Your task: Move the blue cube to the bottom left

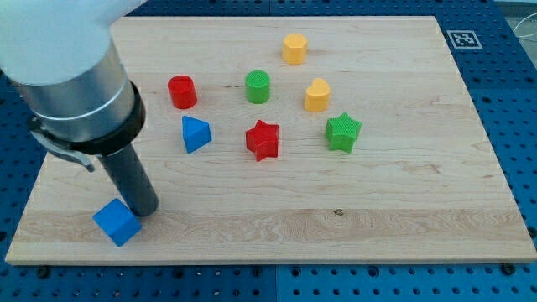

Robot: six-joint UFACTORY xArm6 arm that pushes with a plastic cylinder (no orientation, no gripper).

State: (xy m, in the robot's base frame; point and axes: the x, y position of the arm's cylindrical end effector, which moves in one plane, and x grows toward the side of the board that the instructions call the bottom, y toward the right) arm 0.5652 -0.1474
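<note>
The blue cube [116, 221] lies near the bottom left corner of the wooden board [352, 218]. My dark rod comes down from the view's upper left, and my tip [144, 210] stands right beside the cube's upper right side, touching or almost touching it. The arm's large grey and white body covers the board's top left corner.
A blue triangular block [195, 133], a red cylinder [181, 91], a green cylinder [258, 86], a red star [263, 139], a green star [343, 132], a yellow hexagonal block [294, 49] and a yellow rounded block [317, 95] lie in the board's upper middle. A marker tag [463, 39] sits beyond the top right corner.
</note>
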